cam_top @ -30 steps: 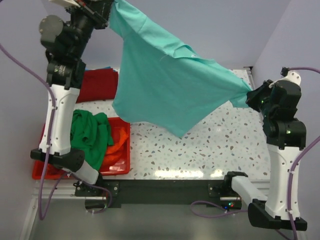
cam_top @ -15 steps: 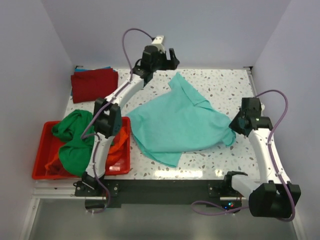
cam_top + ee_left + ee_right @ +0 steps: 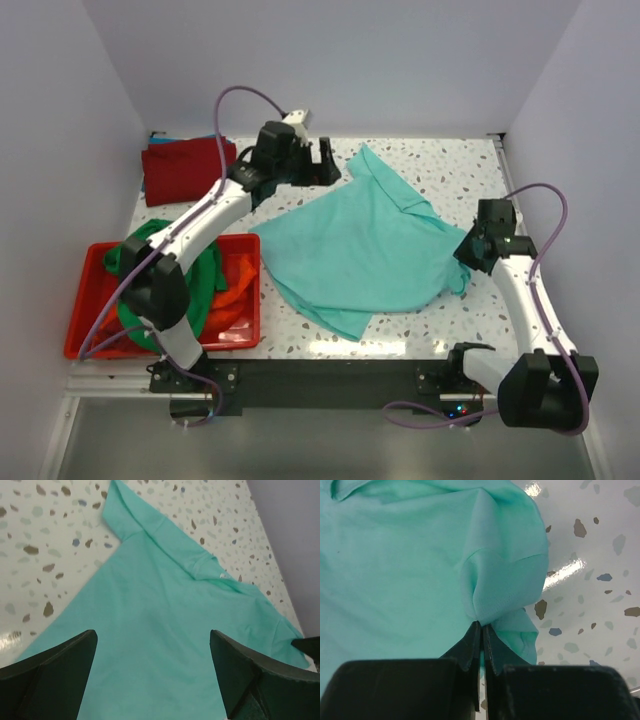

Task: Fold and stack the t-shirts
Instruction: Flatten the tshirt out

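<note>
we see the teal tee (image 3: 365,250) lying rumpled on the desk (image 3: 445,180), with its right edge pinched in our right end effector (image 3: 466,256), whose fingers are clamped tight on the cloth. our left end effector (image 3: 330,163) hangs wide open by the tee's far edge, gripping nothing. the bin (image 3: 84,318) at near left holds a green tee (image 3: 208,272) and an orange tee (image 3: 238,282). a dark red tee (image 3: 185,170) lies at far left.

Matt teal cloth t-shirt (image 3: 360,250), glossy speckled table (image 3: 450,165), red plastic bin (image 3: 238,338)
</note>
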